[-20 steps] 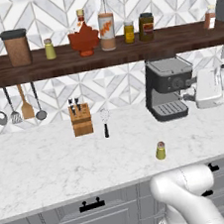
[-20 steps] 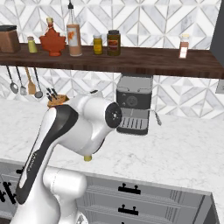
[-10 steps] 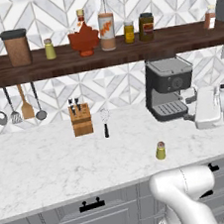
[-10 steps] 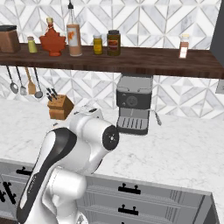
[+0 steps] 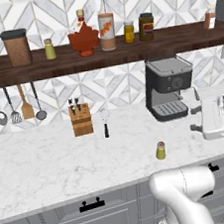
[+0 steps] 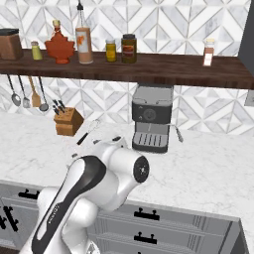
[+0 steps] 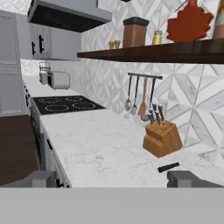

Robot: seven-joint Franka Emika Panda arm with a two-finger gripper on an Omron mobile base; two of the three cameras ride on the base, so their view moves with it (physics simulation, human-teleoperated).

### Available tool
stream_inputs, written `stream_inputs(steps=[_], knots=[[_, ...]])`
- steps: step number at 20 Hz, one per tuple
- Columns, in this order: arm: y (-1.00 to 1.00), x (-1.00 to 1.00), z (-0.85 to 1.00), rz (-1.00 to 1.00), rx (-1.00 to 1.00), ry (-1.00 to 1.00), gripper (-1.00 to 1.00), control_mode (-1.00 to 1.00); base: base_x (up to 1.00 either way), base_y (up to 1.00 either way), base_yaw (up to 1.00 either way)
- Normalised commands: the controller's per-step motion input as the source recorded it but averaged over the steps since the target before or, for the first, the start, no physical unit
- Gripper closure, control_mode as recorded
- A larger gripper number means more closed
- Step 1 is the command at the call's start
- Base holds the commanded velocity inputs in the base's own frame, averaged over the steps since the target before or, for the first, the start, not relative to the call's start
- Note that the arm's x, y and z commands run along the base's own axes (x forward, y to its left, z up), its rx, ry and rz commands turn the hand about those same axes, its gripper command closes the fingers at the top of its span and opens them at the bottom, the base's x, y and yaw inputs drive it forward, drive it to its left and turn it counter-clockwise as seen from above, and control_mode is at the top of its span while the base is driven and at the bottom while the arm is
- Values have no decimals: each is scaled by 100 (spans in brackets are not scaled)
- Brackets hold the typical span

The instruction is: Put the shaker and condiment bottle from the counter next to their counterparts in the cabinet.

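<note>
Shaker (image 5: 160, 150) upright on the marble counter (image 5: 51, 167), near the front edge, at about five o'clock from the knife block (image 5: 80, 119) and seven o'clock from the espresso machine (image 5: 168, 88), with nothing touching it. Condiment bottle (image 5: 106, 24) already up on the cabinet (image 5: 126, 52), close beside the red maple-leaf bottle (image 5: 83, 36) at its nine o'clock: by the look of things, that half done. Twin shaker (image 5: 49, 48) further along toward nine o'clock, between the maple-leaf bottle and the brown canister (image 5: 16, 47), leaving a bare stretch of plank on either side of it for the counter one. Gripper (image 7: 112, 178) empty, fingertips spread wide at the bottom of the hand view, aimed along the counter toward the stove (image 7: 65, 104) and the hanging utensils (image 7: 140, 94), well away from the shaker; probably turning to line up for the pickup. In the left base view, hand at three o'clock of the shaker, well apart from it. Around: whisk (image 5: 105, 123) lying just beside the knife block, two small jars (image 5: 138, 29) at three o'clock of the condiment bottle, a spice bottle (image 5: 210, 17) at the far end of the plank. In the way later: the plank's front edge and the maple-leaf bottle crowding the gap, so a careful, high approach likely needed.
</note>
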Motion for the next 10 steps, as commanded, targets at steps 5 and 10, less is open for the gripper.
stream_inputs(steps=[5,10], knots=[[-8,0,-63,11,0,-9,-100,-100,0,0,0],[3,3,-51,11,-6,1,-100,-100,0,0,0]])
